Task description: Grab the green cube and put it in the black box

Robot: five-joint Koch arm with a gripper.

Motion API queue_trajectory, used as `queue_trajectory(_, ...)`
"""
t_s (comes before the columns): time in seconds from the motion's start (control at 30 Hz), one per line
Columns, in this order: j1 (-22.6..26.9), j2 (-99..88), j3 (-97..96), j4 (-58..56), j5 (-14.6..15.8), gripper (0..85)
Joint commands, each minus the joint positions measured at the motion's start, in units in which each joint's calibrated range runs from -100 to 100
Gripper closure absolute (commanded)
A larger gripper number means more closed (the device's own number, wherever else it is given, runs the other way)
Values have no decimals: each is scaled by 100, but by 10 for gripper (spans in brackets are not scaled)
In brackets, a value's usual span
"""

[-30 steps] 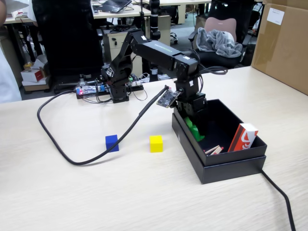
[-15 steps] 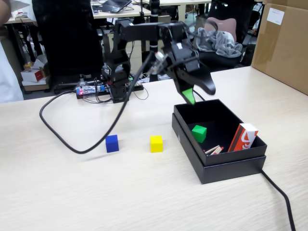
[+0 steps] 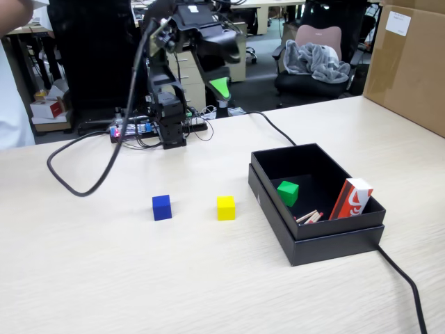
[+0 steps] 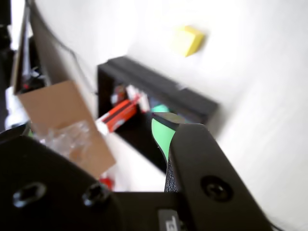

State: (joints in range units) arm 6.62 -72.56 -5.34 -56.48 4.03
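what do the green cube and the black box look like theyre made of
The green cube looks solid, probably painted wood or plastic: flat matte faces, no shine. The black box looks like matte cardboard: thin low walls, a stepped double rim, dull surface. Neither material is certain from the look alone.

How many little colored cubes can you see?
3. The blue cube and the yellow cube sit apart on the table, left of the black box in the fixed view. The green cube lies inside that box. None seem hidden.
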Motion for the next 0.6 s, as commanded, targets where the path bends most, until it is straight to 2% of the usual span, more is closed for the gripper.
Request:
queue_trajectory(0.0,-156,-1103,-500,184,-269,371)
queue_trajectory(0.17,-298,-2067,-2177,184,-532,366)
queue_trajectory(0.33,-391,-2561,-3954,184,-503,367)
queue_trajectory(0.57,-322,-2561,-5268,538,-322,362)
